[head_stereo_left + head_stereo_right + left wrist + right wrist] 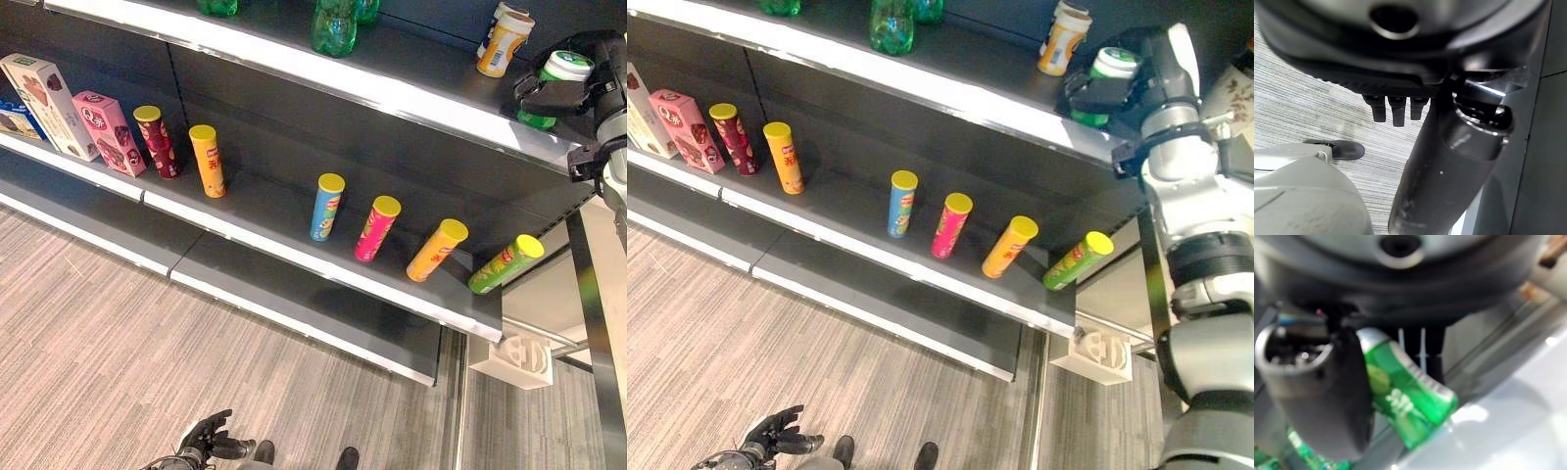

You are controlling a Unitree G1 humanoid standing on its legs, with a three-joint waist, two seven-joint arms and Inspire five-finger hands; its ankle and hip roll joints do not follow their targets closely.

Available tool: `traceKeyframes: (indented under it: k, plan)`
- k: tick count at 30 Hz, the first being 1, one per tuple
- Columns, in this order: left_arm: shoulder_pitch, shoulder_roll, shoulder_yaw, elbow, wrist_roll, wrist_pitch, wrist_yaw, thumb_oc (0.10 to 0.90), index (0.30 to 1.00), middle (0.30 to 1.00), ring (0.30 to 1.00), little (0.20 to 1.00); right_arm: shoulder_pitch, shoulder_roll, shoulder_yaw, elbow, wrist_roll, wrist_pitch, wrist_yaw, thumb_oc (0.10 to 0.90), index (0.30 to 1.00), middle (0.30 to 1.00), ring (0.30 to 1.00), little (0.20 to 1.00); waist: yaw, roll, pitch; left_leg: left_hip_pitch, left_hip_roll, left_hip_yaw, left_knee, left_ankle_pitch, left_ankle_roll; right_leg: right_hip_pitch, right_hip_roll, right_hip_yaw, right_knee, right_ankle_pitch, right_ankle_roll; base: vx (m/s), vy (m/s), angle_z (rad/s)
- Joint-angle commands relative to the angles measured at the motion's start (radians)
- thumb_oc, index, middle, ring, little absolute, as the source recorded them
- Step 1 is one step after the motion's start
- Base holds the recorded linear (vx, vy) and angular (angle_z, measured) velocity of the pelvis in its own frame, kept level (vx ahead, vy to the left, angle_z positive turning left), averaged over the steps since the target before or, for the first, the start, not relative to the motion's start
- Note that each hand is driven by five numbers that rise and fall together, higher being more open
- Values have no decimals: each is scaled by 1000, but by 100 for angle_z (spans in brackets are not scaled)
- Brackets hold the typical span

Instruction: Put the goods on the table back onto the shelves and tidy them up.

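Note:
My right hand [578,90] is raised to the right end of the upper shelf [392,93]. It is shut on a green container with a white lid [561,71], thumb on one side and fingers on the other, as the right wrist view shows around the green container [1410,401]. The container stays upright just over the shelf's edge; whether it touches the board I cannot tell. At my side, well above the floor, my left hand [206,437] hangs with relaxed fingers [1393,110] and holds nothing.
A yellow-and-white jar [505,41] stands just left of the held container, and green bottles [333,27] stand further left. Several chip tubes [326,208] and a pink box [108,132] line the middle shelf. A white bracket [516,360] sticks out below the shelf's right end.

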Motion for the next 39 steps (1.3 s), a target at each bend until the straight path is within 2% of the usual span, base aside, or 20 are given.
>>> traceKeyframes:
  k: [1,2,3,13,21,23,26,32,33,37,39]
  plan:
    - [-18,41,-50,-24,-16,-24,23,800,900,900,900,900,-164,-45,-6,-8,-19,-44,-80,413,319,319,319,319,8,-24,-36,-50,1,48,-11,26,-24,87,-53,5,7,-16,94,0,0,0]
    - [-17,40,-50,-23,-16,-24,24,800,900,900,900,900,-160,-40,-12,-9,-15,-45,-81,765,848,848,848,848,7,-23,-35,-49,1,48,-11,26,-24,87,-53,6,7,-16,93,5,5,-4]
    - [-18,38,-50,-18,-16,-23,26,800,900,900,900,900,-158,-36,-14,-9,-13,-45,-79,800,900,900,900,900,6,-22,-36,-48,1,49,-11,26,-24,88,-53,6,7,-16,93,10,7,-5]
    - [-8,39,-52,-63,-28,-22,31,800,900,900,900,900,-147,-16,-33,-45,-22,-45,-97,800,900,900,900,900,7,-16,-29,-52,0,51,-11,25,-23,85,-53,4,7,-16,94,0,2,-2]
    - [6,38,-53,-107,-43,-16,33,800,900,900,900,900,-120,10,-109,-120,-27,-66,-163,800,900,900,900,900,7,-10,-28,-46,-3,52,-11,18,-18,91,-56,3,7,-15,96,0,0,0]
    - [4,38,-55,-113,-43,-13,39,800,900,900,900,900,-111,31,-141,-148,-31,-68,-197,800,900,900,900,900,6,-9,-28,-44,-3,55,-11,16,-18,90,-56,6,7,-15,96,0,0,0]
    - [-7,28,-55,-105,-47,-4,57,800,900,900,900,900,-86,113,-198,-199,-7,-69,-237,800,900,900,900,900,4,-7,-31,-41,-1,59,-11,13,-17,90,-56,9,7,-19,92,3,7,-7]
    - [-14,19,-56,-97,-53,9,75,800,900,900,900,900,-90,188,-196,-215,7,-46,-257,800,900,900,900,900,-3,-10,-33,-35,1,63,-11,11,-16,92,-55,13,7,-19,88,-1,1,-1]
    - [-15,13,-59,-98,-55,12,86,800,900,900,900,900,-86,226,-204,-226,0,-38,-274,800,900,900,900,900,-4,-8,-33,-32,1,64,-11,9,-15,94,-55,13,7,-18,87,0,0,0]
    - [-16,10,-65,-101,-55,15,94,800,900,900,900,900,-92,256,-212,-226,-22,-30,-298,800,900,900,900,900,-2,-7,-32,-34,0,61,-11,9,-14,96,-55,12,7,-18,87,-1,1,-1]
    - [-18,2,-85,-93,-57,-4,115,800,900,900,900,900,-109,298,-211,-222,-52,-26,-342,800,900,900,900,900,0,-8,-29,-36,-2,58,-11,10,-13,97,-56,7,7,-18,88,0,0,0]
